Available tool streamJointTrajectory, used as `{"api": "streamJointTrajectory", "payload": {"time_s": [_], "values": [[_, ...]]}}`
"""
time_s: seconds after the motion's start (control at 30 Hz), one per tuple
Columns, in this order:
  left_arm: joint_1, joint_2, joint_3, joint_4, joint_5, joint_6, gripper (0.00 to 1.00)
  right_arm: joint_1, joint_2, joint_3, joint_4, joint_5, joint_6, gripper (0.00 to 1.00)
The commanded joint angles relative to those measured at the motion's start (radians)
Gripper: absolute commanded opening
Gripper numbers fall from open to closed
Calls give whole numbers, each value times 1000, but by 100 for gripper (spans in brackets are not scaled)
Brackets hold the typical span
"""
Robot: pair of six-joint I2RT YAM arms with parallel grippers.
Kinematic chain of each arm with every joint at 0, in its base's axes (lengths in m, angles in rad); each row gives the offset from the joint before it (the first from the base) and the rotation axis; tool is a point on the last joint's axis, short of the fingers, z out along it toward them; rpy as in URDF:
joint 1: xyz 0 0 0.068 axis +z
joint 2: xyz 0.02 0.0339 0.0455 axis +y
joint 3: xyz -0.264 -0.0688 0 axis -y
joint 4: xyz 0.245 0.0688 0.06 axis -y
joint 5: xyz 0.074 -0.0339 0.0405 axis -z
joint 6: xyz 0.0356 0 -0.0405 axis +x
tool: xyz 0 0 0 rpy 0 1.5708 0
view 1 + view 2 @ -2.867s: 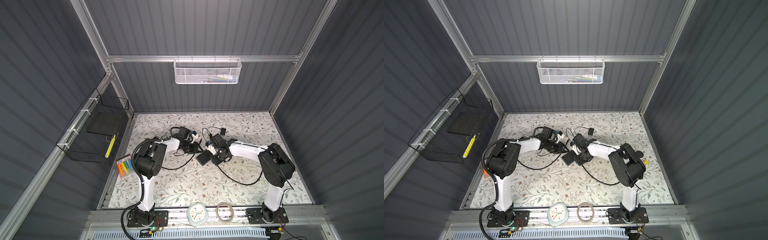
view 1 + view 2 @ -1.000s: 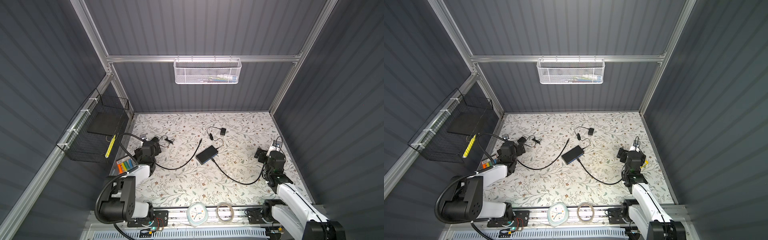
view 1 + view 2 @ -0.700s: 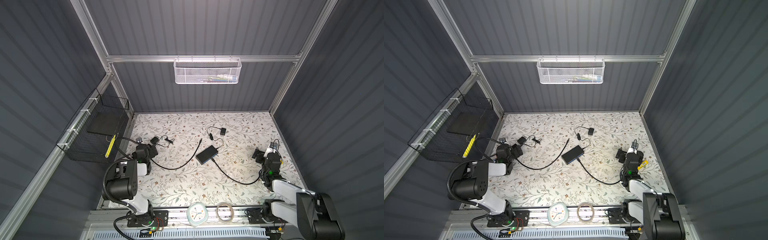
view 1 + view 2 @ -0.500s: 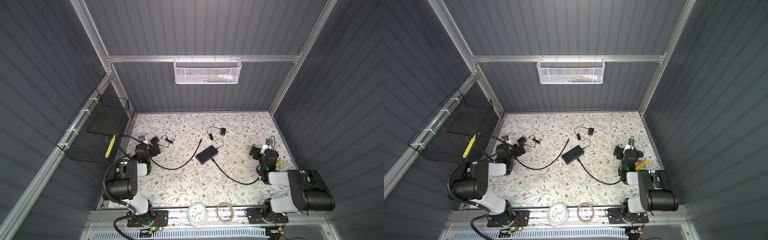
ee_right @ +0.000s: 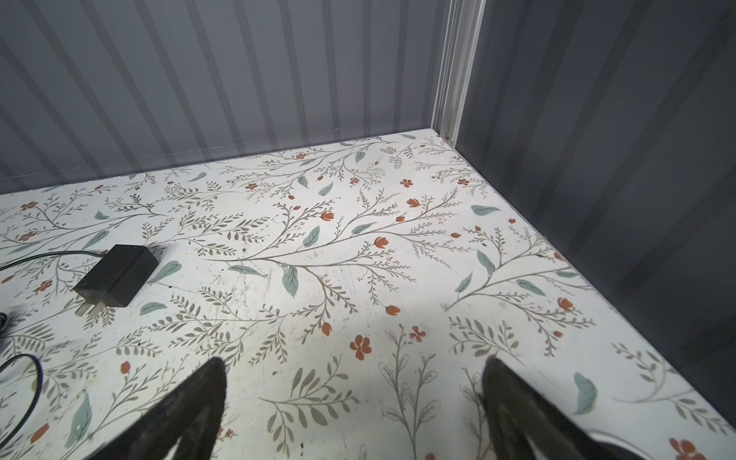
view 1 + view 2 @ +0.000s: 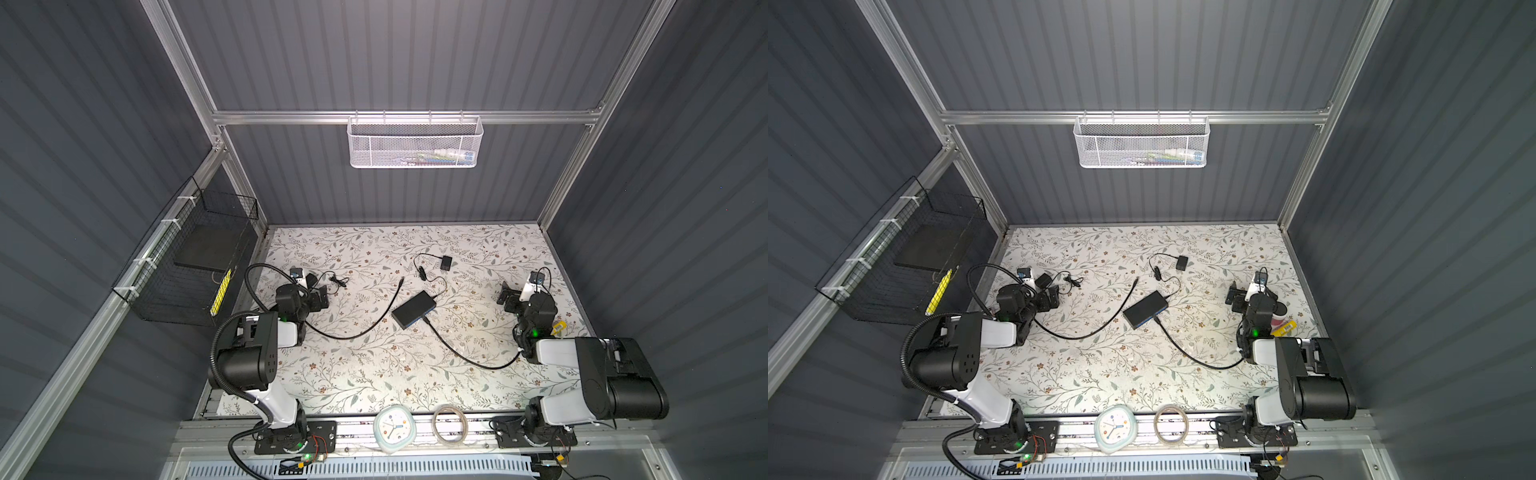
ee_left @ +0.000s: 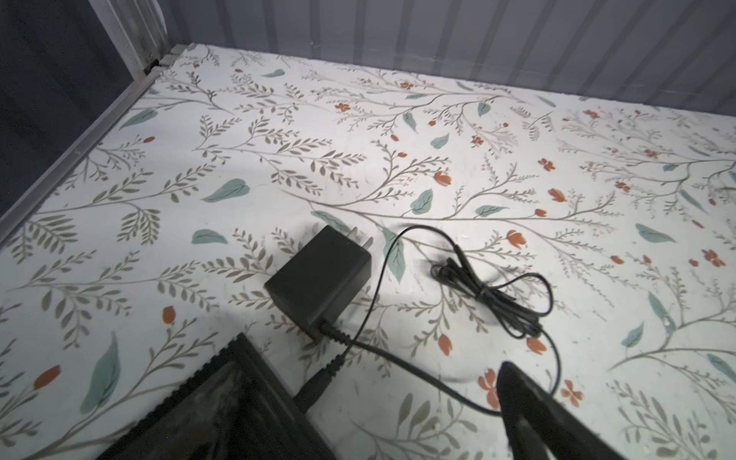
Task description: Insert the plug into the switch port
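currently both arms are folded back at the sides of the floral table (image 6: 374,365), well apart from the work. left gripper (image 6: 321,296) sits low near the left edge, jaws spread wide and empty; the left wrist view confirms the gap between its fingers (image 7: 529,398), with a black power adapter (image 7: 320,275), prongs showing, and its bundled thin lead (image 7: 494,296) lying on the table just ahead. right gripper (image 6: 508,297) sits near the right edge, jaws likewise wide and gripping nothing; in the right wrist view its fingers (image 5: 191,406) frame bare table. the switch (image 6: 413,308), a flat black box with a blue strip on its near long side, lies flat around the middle of the table, set at an angle, in both top views. the plug (image 6: 424,320) sits against the blue-strip edge and looks seated; how deep cannot be told at this size. its cable (image 6: 469,361) curves across the table toward the right arm. a second adapter (image 6: 446,262) lies behind the switch, a thin lead running toward the switch's far edge. a loose cable (image 6: 351,337) arcs out from the left arm, its free end (image 6: 400,281) resting near the switch, not touching
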Motion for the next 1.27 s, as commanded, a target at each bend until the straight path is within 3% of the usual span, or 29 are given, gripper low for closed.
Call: {"api": "streamJointTrajectory", "payload": {"time_s": [0.0,0.07,0.13,0.17,0.23,0.27,0.4,1.23], "values": [[-35,47,-109,266,-172,-7,100,-3,3,8,27,-9,-8,99],[-33,1,-98,150,-190,-18,100,-3,3,8,24,-9,-7,99],[-36,37,-69,172,-161,2,100,-3,4,8,25,-9,-7,99],[-48,15,-47,78,-185,9,100,-3,3,9,23,-10,-7,99],[-68,36,-53,143,-198,30,100,-3,2,8,25,-9,-7,99],[-68,22,-38,73,-192,31,100,-3,3,9,23,-8,-7,99],[-86,28,-24,60,-194,54,100,-3,3,9,25,-10,-8,99],[-86,34,-25,74,-184,59,100,-3,4,9,25,-10,-8,99]]}}
